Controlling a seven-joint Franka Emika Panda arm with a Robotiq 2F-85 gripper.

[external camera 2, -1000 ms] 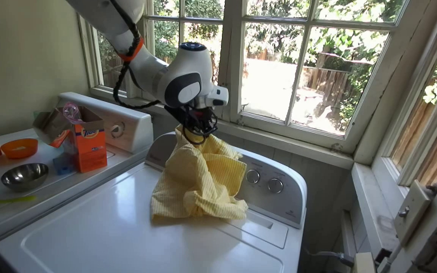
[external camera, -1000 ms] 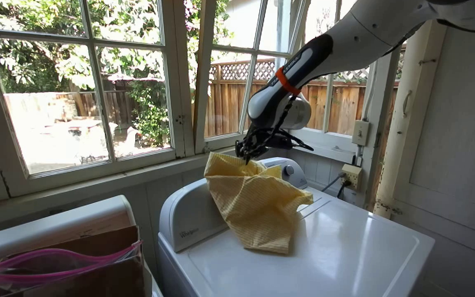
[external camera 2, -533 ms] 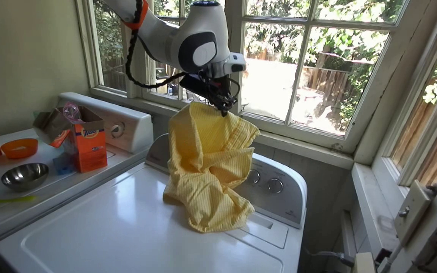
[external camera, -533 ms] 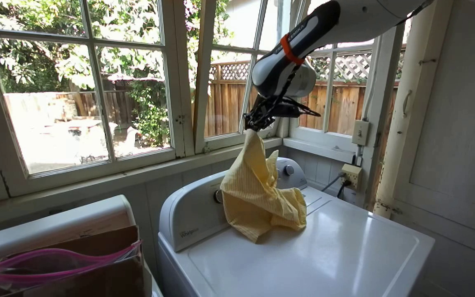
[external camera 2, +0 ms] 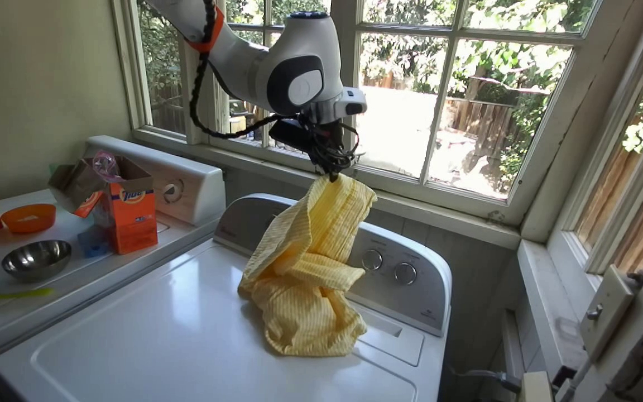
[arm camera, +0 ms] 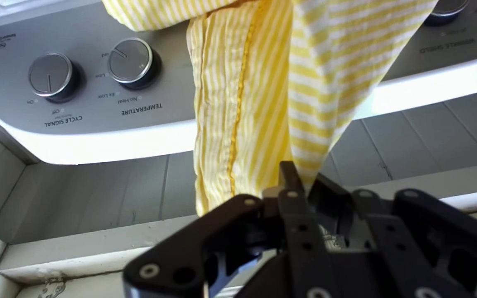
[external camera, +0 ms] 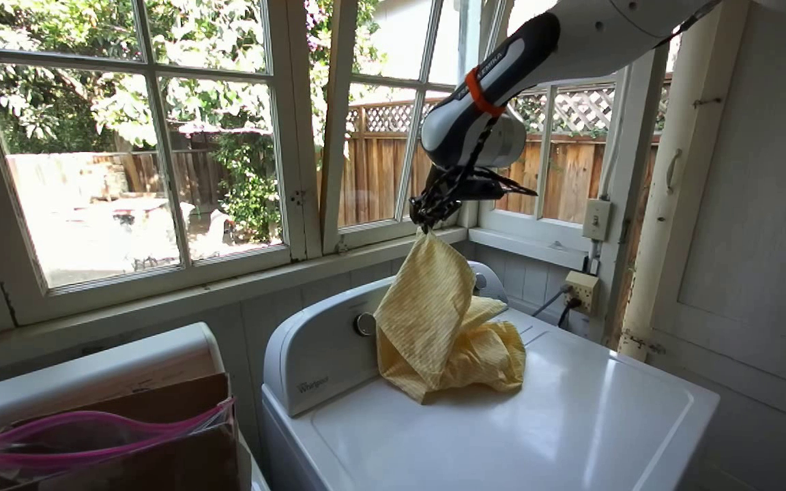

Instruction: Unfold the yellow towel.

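The yellow towel [external camera: 427,307], striped and wrinkled, hangs from my gripper [external camera: 424,226] above the back of the white washer top [external camera: 570,416]. Its lower folds [external camera 2: 313,329] rest bunched on that top, in front of the control panel. My gripper [external camera 2: 333,177] is shut on an upper part of the cloth. In the wrist view a narrow pinch of the towel [arm camera: 317,103] runs down between the fingertips of my gripper [arm camera: 307,180], while a hemmed flap [arm camera: 230,124] falls beside them. Parts of the towel lie hidden inside its folds.
The washer's control panel [external camera 2: 411,290] with knobs stands behind the towel, below a window sill [external camera: 263,273]. On the neighbouring machine are an orange detergent box [external camera 2: 134,218], a metal bowl [external camera 2: 37,261] and an orange bowl [external camera 2: 28,218].
My gripper has risen from near the control panel with the towel, then sunk slightly over the last half second. More cloth hangs stretched below it, and one upper corner has drooped.
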